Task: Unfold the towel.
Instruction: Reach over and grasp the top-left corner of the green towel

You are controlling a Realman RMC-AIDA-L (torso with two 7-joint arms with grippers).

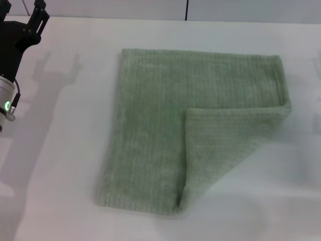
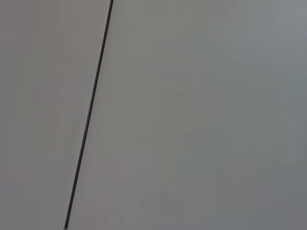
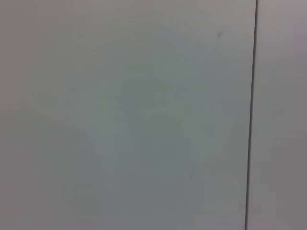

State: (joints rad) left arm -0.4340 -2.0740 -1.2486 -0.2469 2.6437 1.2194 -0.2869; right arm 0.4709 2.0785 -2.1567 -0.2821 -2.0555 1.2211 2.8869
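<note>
We've got the left end effector (image 1: 37, 12) parked up at the far left edge of the head view, hanging over the white worktop (image 1: 60, 150) well apart from the cloth, and its fingers are apart. The right end effector isn't in any view. Both wrist views only give us a plain grey surface with a thin dark line. The towel (image 1: 150, 130) lies flat mid-worktop, with its near right corner folded back over itself in a triangular flap.
</note>
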